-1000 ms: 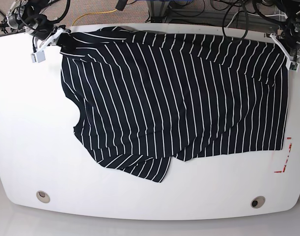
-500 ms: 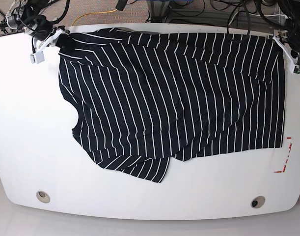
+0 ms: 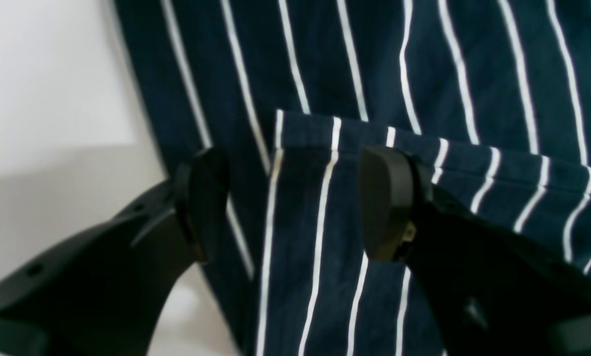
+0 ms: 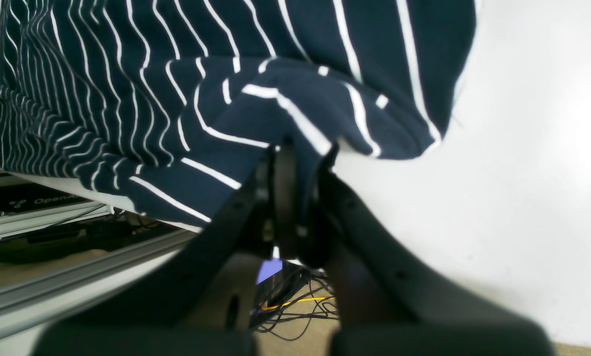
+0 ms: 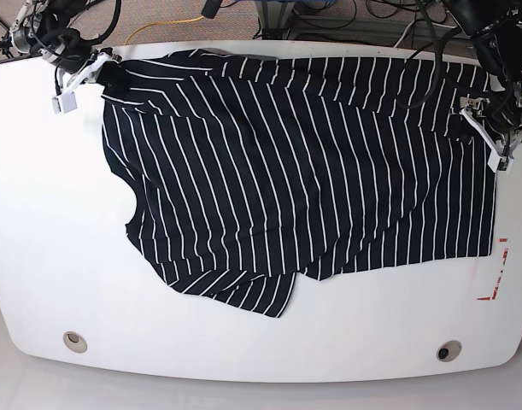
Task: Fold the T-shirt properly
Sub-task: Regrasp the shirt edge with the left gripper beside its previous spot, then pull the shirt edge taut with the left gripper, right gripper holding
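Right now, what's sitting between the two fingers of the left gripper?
In the left wrist view, the open left gripper has only the T-shirt between its fingers: a folded striped edge lies in the gap, ungripped.

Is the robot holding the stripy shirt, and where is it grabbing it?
Yes. The right gripper is shut on a bunched fold at the T-shirt's edge, at the table's far corner. The left gripper is open above the shirt, holding nothing.

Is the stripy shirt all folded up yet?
Not yet. The T-shirt lies mostly spread across the table, only edges turned over.
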